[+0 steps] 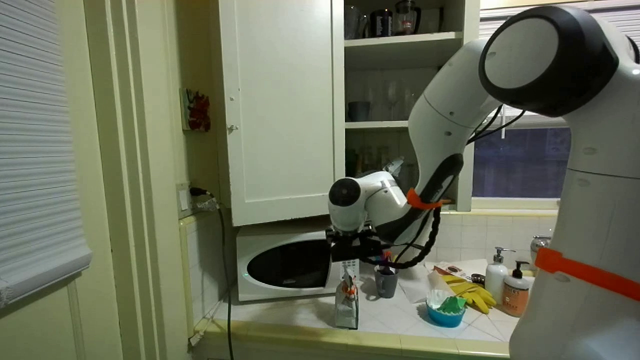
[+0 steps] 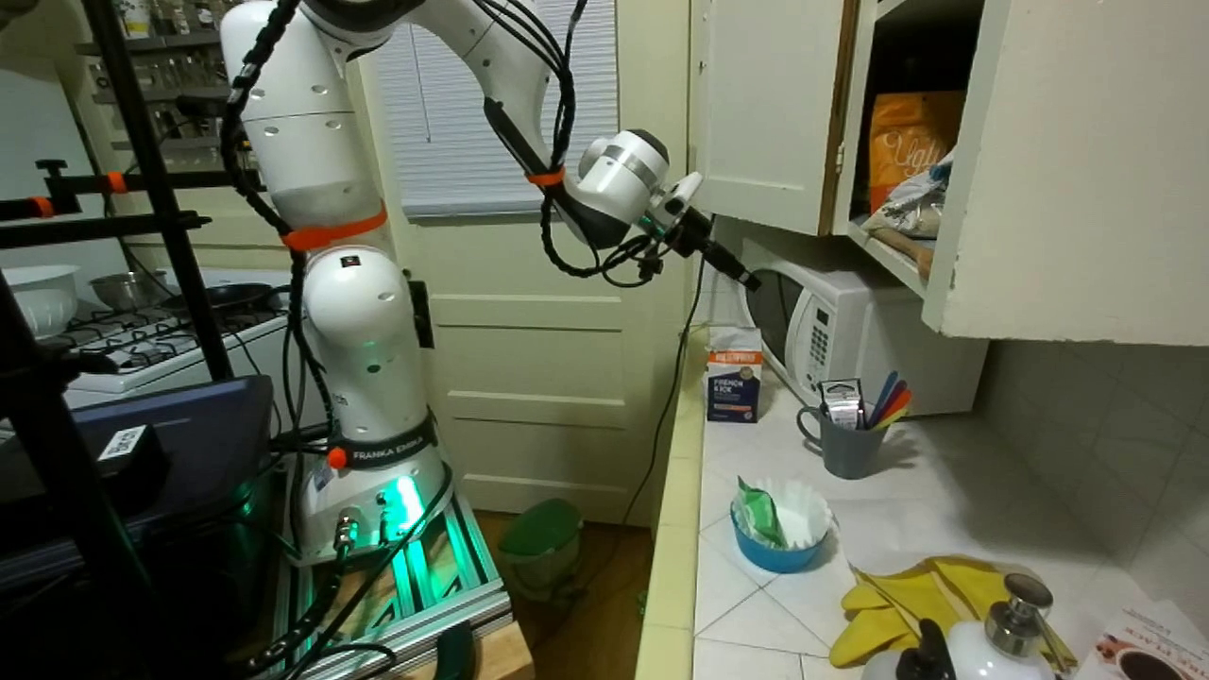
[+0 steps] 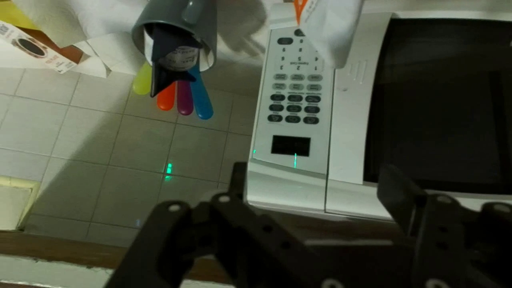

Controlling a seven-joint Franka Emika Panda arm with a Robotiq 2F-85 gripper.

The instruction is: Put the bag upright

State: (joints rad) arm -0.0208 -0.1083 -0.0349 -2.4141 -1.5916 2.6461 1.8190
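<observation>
The bag [image 2: 733,380] is a small pouch, dark blue below with an orange-red band and a white top. It stands upright on the tiled counter in front of the microwave [image 2: 897,321], near the counter's edge. In an exterior view it shows from its narrow side [image 1: 346,306]. In the wrist view only its white upper part [image 3: 334,32] shows at the top edge; the rest is cut off. My gripper [image 3: 314,178] is open and empty, with its fingers wide apart. It is above the bag and apart from it, in front of the microwave [image 1: 280,265], in both exterior views [image 1: 356,248] [image 2: 749,280].
A grey mug [image 2: 853,451] with a packet and coloured handles stands beside the bag. A blue bowl [image 2: 776,559] with a liner and green packet, yellow gloves [image 2: 930,600] and soap bottles [image 1: 515,295] are farther along. An open cupboard door [image 1: 285,110] hangs above the microwave.
</observation>
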